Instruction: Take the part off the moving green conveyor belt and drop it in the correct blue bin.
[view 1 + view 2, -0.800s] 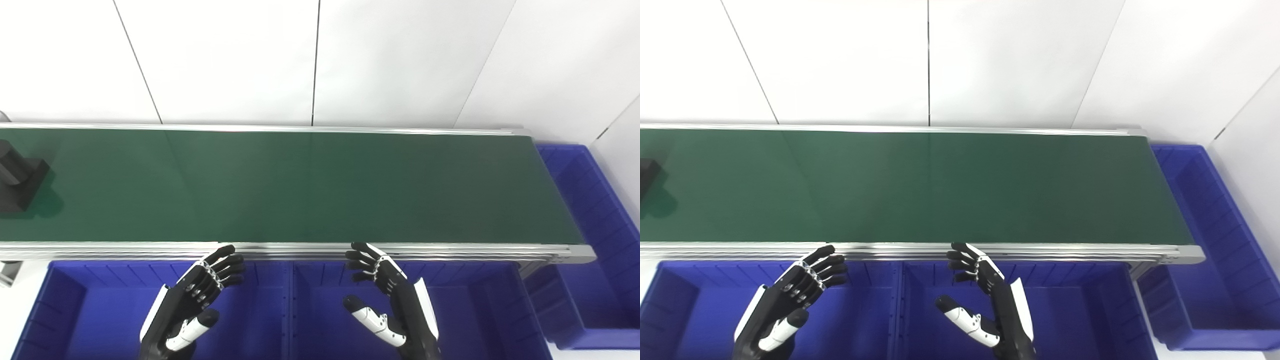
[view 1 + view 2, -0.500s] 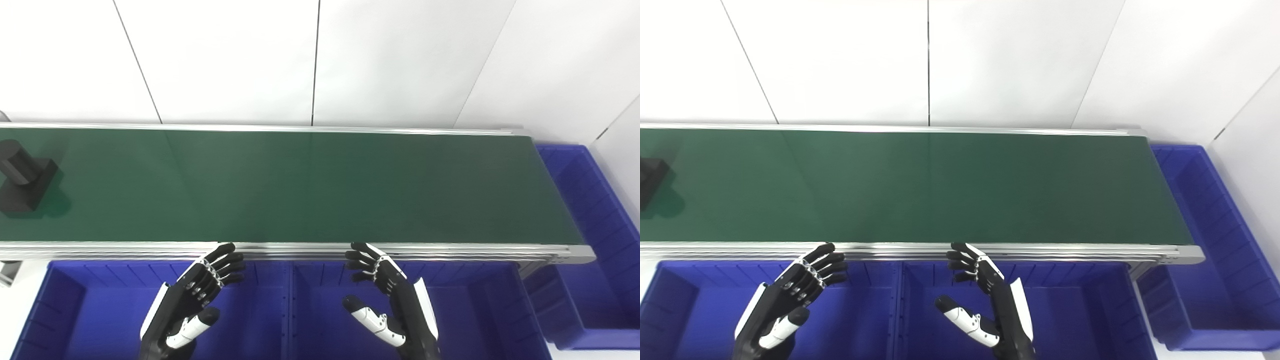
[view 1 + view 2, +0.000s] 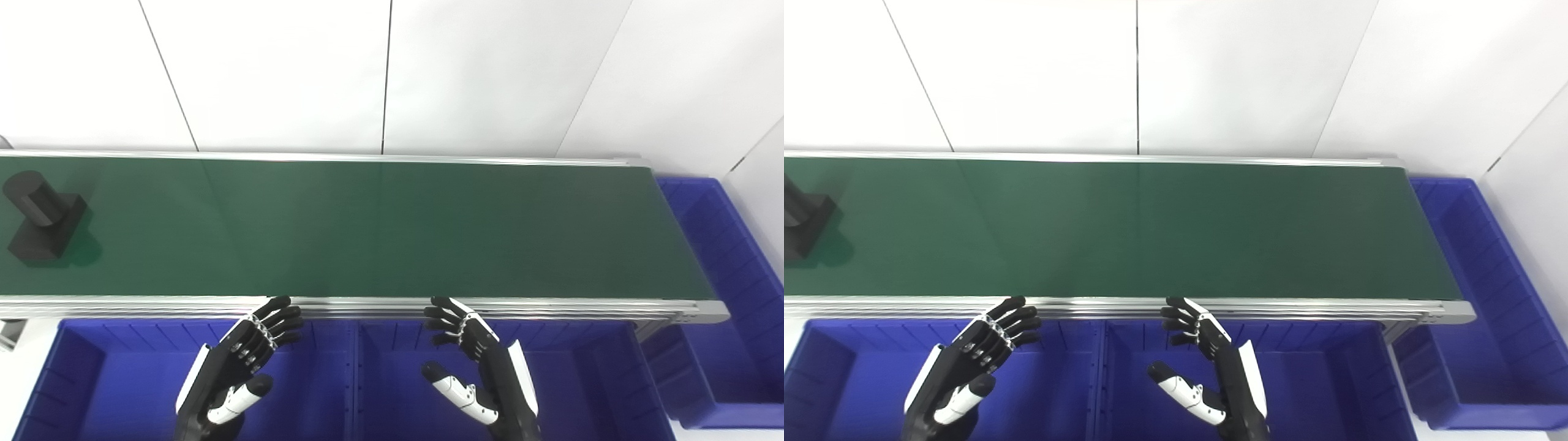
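— Both of our hands hang over the bins: our left hand point(image 3: 236, 361) above the left bin point(image 3: 86, 380), our right hand point(image 3: 481, 367) above the middle bin point(image 3: 588, 380). How do they stand?

— Spread, each of them. Fingers apart, thumbs out to the side, palms turned toward each other, nothing held. The fingertips of both reach up near the belt's near rail point(image 3: 367, 304) without touching it, as far as we can tell.

— Then from the biggest thing down. What do we have?

— First the white wall point(image 3: 392, 73) of panels behind everything. Below it the green belt point(image 3: 392, 226) runs from the left edge of our view almost to the right, framed by silver rails on its far and near sides.

— And the bins?

— Three blue ones. The left bin and the middle bin sit side by side just below the belt's near rail, sharing a divider between our hands. A third bin point(image 3: 723, 245) stands at the belt's right end, running away from us along the wall.

— Where is the part?

— We see the black part point(image 3: 44, 215) at the belt's far left end, about midway between the two rails. It is a square block with a round peg standing on it, casting a dark shadow to its right. In our right eye view the left edge cuts some of it off. It lies well apart from both hands.
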`<state>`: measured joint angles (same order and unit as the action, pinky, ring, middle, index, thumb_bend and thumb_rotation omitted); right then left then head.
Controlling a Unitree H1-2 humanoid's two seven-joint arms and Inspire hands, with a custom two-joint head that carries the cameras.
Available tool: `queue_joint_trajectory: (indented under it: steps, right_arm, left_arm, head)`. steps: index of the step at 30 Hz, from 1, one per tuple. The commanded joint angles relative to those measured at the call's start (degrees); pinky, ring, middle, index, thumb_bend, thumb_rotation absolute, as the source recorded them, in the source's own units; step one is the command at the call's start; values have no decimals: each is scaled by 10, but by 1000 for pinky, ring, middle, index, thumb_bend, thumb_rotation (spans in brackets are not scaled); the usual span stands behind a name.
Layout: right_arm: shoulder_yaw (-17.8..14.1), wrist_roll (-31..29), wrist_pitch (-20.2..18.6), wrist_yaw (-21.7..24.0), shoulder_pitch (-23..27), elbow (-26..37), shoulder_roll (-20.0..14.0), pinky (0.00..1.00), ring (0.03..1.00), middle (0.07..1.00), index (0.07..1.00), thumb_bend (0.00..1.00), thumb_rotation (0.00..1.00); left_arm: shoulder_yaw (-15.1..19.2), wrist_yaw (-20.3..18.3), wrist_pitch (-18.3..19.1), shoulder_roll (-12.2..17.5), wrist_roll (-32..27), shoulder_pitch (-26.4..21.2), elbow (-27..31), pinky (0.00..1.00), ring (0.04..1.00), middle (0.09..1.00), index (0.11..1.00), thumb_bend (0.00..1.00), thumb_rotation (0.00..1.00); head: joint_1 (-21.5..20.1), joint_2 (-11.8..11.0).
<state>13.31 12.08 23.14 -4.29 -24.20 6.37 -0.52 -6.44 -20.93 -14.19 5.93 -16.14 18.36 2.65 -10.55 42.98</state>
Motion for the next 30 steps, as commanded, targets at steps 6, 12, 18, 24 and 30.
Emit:
queue_joint_trajectory:
  steps: [6, 12, 18, 24, 30]
  right_arm:
    - [-2, -2, 32, 1, 6, 9, 2, 630, 717, 761, 806, 597, 582]
    - [-3, -3, 31, 2, 6, 9, 2, 631, 717, 761, 806, 599, 586]
    - [-3, -5, 32, 2, 5, 10, 1, 630, 714, 759, 805, 597, 580]
    - [-3, -7, 34, 2, 3, 8, -2, 632, 717, 764, 808, 589, 582]
    - [-3, -14, 37, -3, 4, 0, -14, 632, 719, 766, 814, 593, 605]
  left_arm:
    - [2, -2, -13, -2, -3, -11, 4, 748, 772, 790, 810, 964, 513]
    - [1, -1, -10, -3, -4, -11, 6, 750, 775, 791, 809, 962, 503]
    - [0, -2, -13, -3, -3, -10, 4, 752, 773, 790, 812, 962, 508]
    - [-1, -4, -18, -4, -2, -9, -1, 753, 775, 791, 811, 970, 505]
    - [-8, -11, -32, -7, -2, -11, -18, 759, 774, 787, 814, 955, 490]
  head:
    - [2, 0]
    - [1, -1]
    - [2, -2]
    - [20, -13]
    - [77, -41]
